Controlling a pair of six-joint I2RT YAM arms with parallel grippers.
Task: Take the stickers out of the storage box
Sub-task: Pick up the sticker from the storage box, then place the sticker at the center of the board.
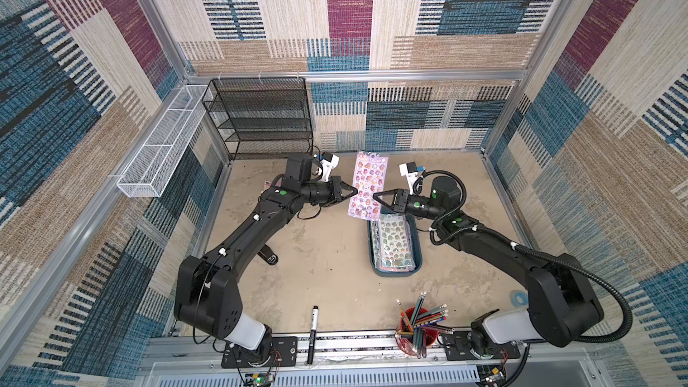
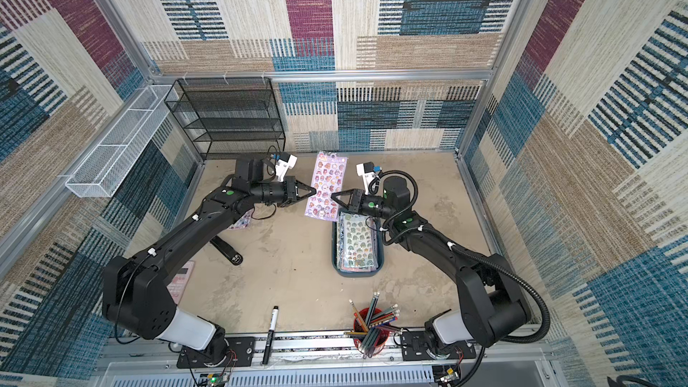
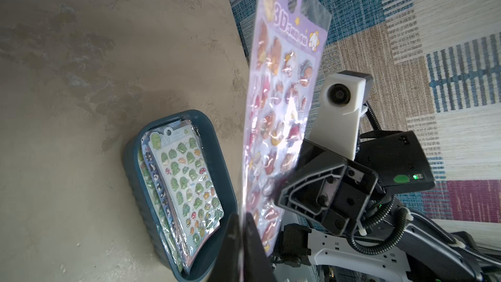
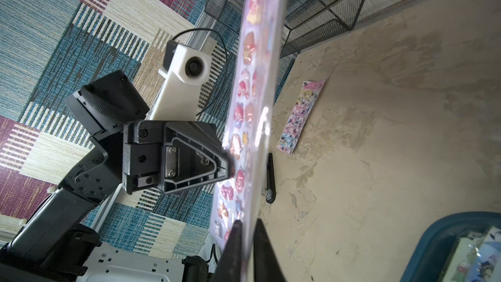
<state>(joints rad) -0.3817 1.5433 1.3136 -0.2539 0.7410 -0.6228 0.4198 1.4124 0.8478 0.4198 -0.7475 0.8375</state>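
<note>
Pinched by one long edge in the left gripper (image 1: 355, 192), pressed together on it: a lilac sticker sheet (image 1: 366, 184), up off the table (image 1: 327, 255), just past the far end of the storage box (image 1: 395, 273); at the opposite edge, the right gripper (image 1: 374, 195), fingers either side of the sheet, clamped or not impossible to tell; more stickers (image 1: 394, 243) stacked inside the box; one loose sheet (image 4: 301, 116) flat on the table.

You count two sheets outside the one storage box (image 1: 396, 272), a lilac sheet (image 1: 368, 180) and a multicolour sheet (image 4: 301, 116); the stickers (image 1: 395, 245) inside overlap too much to count. Add one mesh rack (image 1: 260, 120), one wire basket (image 1: 163, 147), one marker (image 1: 312, 333), one pencil cup (image 1: 430, 336).
</note>
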